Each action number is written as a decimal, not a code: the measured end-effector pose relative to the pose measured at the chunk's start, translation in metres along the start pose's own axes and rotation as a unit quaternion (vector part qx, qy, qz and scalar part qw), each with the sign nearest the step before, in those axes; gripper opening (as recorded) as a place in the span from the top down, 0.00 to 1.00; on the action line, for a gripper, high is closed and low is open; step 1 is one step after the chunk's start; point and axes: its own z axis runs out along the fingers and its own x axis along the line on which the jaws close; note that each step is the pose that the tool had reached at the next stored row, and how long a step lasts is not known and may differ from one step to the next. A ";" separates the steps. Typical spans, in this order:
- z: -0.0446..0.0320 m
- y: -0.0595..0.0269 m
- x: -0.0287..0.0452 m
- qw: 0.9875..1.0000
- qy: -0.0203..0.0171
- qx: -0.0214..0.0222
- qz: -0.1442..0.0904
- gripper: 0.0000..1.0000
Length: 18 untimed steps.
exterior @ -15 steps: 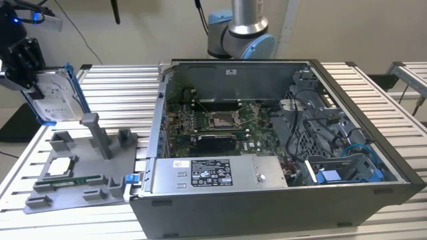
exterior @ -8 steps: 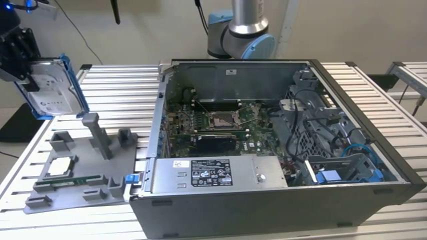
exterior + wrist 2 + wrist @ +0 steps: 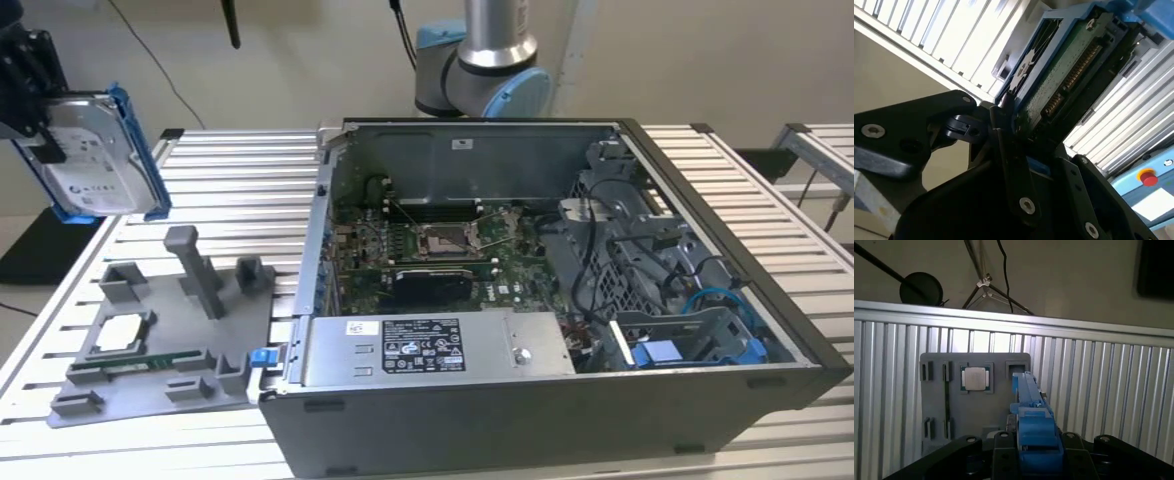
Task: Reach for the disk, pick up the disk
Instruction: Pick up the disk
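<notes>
The disk, a silver hard drive with a white label in a bright blue frame, hangs in the air at the exterior view's far left, above the table's edge. My black gripper is shut on it from the side. In the second wrist view the disk shows its green circuit board, with a black finger pressed against its edge. In the first wrist view the disk is seen edge-on as a blue strip rising from my gripper, high over the grey fixture.
Below the disk, a grey fixture plate on the slatted aluminium table holds a small square chip and a memory stick. An open computer case stands on the exterior view's right. The arm's base rises behind it.
</notes>
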 end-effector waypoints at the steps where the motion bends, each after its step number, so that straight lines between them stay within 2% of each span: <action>1: -0.0146 0.0000 -0.0009 1.000 0.000 0.000 0.000 1.00; 3: -0.0229 0.0001 -0.0014 1.000 0.000 0.000 0.000 1.00; 6: -0.0298 0.0001 -0.0018 1.000 0.000 0.000 0.000 1.00; 18: -0.0478 0.0002 -0.0029 1.000 0.000 0.000 0.000 1.00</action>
